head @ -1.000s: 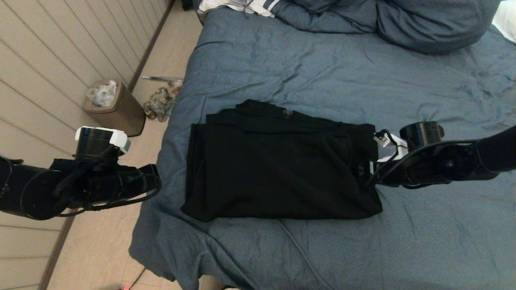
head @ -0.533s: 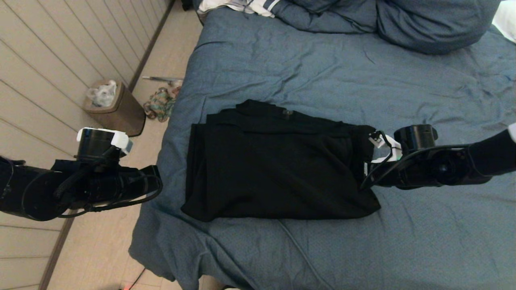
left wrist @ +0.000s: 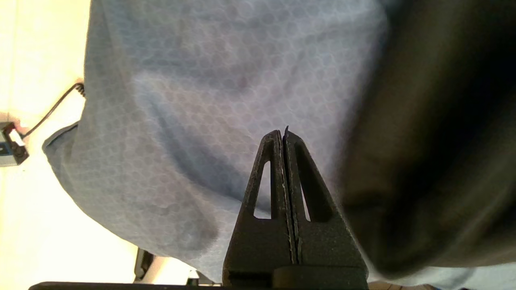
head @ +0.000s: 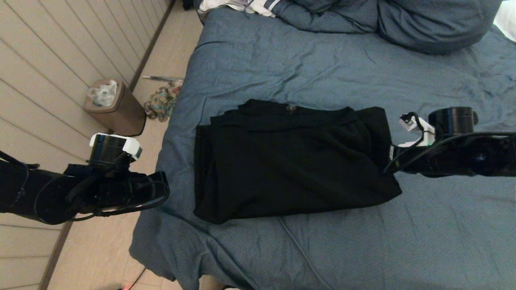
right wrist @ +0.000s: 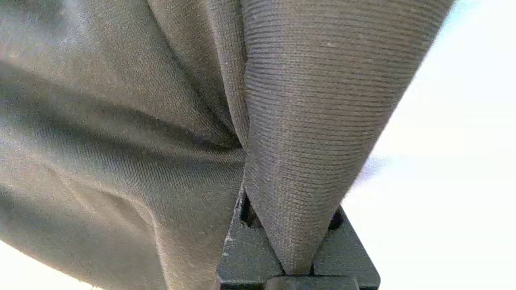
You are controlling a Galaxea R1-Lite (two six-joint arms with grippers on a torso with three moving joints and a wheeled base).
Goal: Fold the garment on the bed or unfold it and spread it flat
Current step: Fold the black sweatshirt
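The black garment (head: 290, 161) lies folded in a rough rectangle on the blue bed (head: 322, 72), near its left side. My right gripper (head: 389, 161) is at the garment's right edge, shut on a ribbed fold of the garment (right wrist: 306, 141) that fills its jaws and hides the fingertips. That edge is lifted and drawn to the right. My left gripper (left wrist: 284, 135) hangs shut and empty over the bed's left edge, a short way left of the garment (left wrist: 435, 141), with its fingers (left wrist: 300, 177) pressed together.
Blue pillows (head: 423, 20) and a white striped cloth (head: 242, 6) lie at the head of the bed. On the floor to the left stand a brown waste bin (head: 115, 106) and a multicoloured rag (head: 159, 102). A panelled wall runs along the left.
My right gripper has shut on the garment's right edge, then pulled it up and to the right, stretching that side. The left arm has shifted slightly right and toward me.
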